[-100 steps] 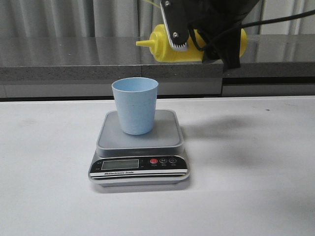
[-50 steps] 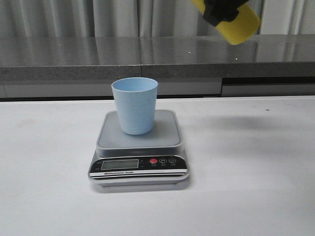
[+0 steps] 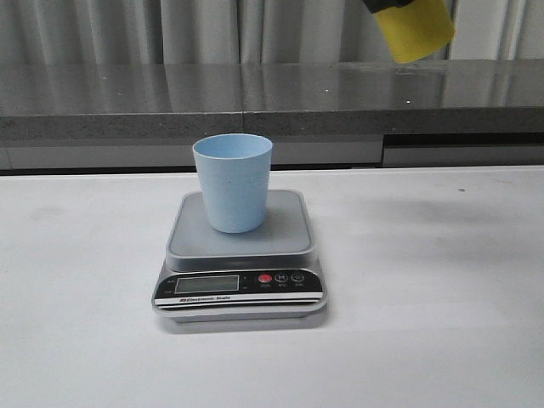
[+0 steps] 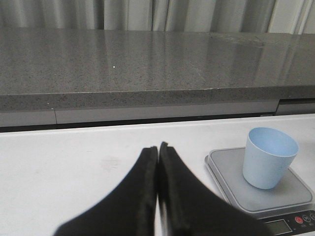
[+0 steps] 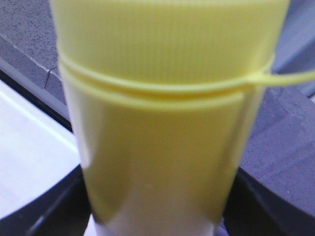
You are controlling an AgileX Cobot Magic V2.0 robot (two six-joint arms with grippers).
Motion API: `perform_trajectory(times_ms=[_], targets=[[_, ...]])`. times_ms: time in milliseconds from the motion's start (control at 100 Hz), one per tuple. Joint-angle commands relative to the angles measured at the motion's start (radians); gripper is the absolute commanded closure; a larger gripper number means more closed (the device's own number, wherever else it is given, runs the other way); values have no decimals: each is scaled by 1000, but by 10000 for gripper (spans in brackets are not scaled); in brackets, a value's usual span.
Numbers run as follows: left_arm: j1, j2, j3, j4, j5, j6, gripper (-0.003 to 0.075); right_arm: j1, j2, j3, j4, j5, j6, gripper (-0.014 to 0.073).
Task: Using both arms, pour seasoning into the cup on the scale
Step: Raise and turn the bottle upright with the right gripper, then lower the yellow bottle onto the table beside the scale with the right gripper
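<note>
Grey counter and curtains back the white surface [image 3: 442,323]. Front view: the bottle [image 3: 416,27] has risen and swung upright since a second ago, so pouring appears finished; the cup [image 3: 233,182] stands on the scale [image 3: 240,255]. Left wrist view: the left end effector [image 4: 158,150] is closed, empty. Right wrist view: the right end effector [image 5: 157,206] grips the ribbed yellow bottle.

cup [image 3: 233,182]: light blue tapered tumbler, upright, open mouth up, on scale platform, left of centre | scale [image 3: 240,255]: grey-silver square platform, black front panel, LCD, red button, flat on white table | seasoning [image 3: 415,27]: yellow bottle, only base end visible, high above and right of scale; ribbed collar with thin tether in right wrist view
</note>
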Motion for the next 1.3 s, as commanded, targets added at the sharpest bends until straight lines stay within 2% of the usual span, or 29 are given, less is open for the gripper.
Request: perform_trajectory(times_ms=[0,150,340,620,770,900,1020,1290], targets=[[1,6,-28,-4,-76,-4,740,-5,-51,-26,7,-62,4,306],[1,6,-28,-4,-76,-4,740,-5,-51,-25,103,-111,4,306],[1,6,-28,-4,-76,-4,740,-19,-52,59,255,-229,-24,306],[1,6,-28,-4,-76,-4,740,-74,-52,287,659,-566,-323,306],[1,6,-28,-4,-76,-4,740,-78,-52,405,788,-705,-432,306],[1,6,-28,-4,-76,-4,740,-78,-47,490,886,-824,-468,306],[1,6,-28,-4,-76,-4,740,-78,-21,552,921,-926,-474,306],[1,6,-28,-4,-76,-4,740,-78,60,583,842,-1015,-474,306]])
